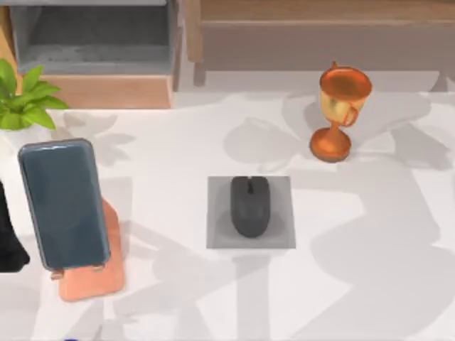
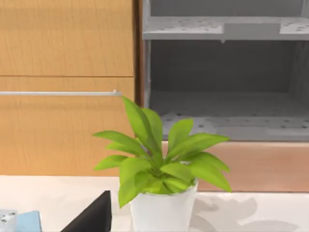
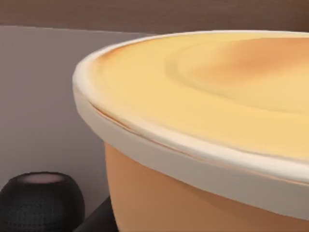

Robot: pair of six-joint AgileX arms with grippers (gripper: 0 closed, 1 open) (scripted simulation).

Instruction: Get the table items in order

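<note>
Five task items spread over the white table (image 1: 370, 270), none touching another group. Centre: small black mouse (image 1: 249, 206) lying on the flat grey pad (image 1: 217, 238), scroll-wheel end pointing toward the far edge, pad border visible all round it. Left side: dark blue-grey smartphone (image 1: 62, 202) propped in the salmon-pink stand (image 1: 96, 280), screen up and tilted, lower edge caught by the stand's lip. Far right of centre: copper-gold trophy (image 1: 340, 114) upright on its round foot, well apart from the mouse.

Around them: green potted plant (image 1: 25, 103) in the far left corner, just beyond the phone's top edge. Behind it, a wooden cabinet (image 1: 106, 91) with an open grey shelf niche (image 1: 92, 35). Seen closer from the left wrist view, leaves (image 2: 159, 159) rising from a white pot (image 2: 161, 212), with a pale blue scrap (image 2: 26, 222) near it.

Left arm (image 1: 8, 238) dark at the table's left edge, beside the phone and nothing between the two. Right wrist view pressed close to a peach-orange rounded vessel with a cream rim (image 3: 193, 121), a dark mesh-covered ball (image 3: 41, 200) next to it.

Left gripper and right gripper – cannot tell whether spread or pressed together.

No lettering legible on any item.
</note>
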